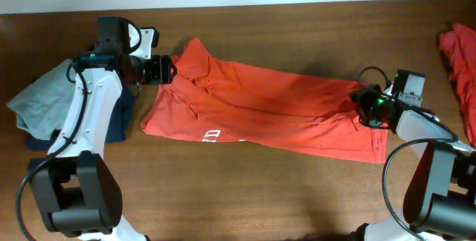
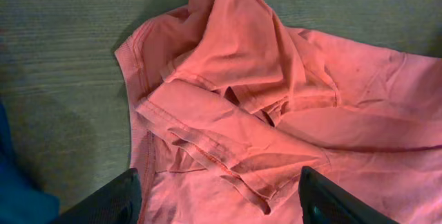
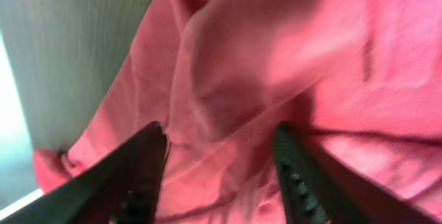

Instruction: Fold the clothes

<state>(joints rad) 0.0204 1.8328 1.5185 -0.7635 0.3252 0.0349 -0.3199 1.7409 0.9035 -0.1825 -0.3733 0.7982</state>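
Orange-red soft cotton short-sleeved shirt [image 1: 260,111] lies rumpled across the brown wooden surface [image 1: 245,204], seemingly folded once at most. My left gripper [image 2: 221,200] hovers released above one crumpled end. My right gripper [image 3: 221,162] straddles the other; I cannot tell whether it grips.

The left arm [image 1: 83,111] rises along the left of the overhead frame, its left gripper [image 1: 165,70] pointing right, jaws wide apart. At mid-right, the right gripper [image 1: 358,101] points left, jaws partly parted.
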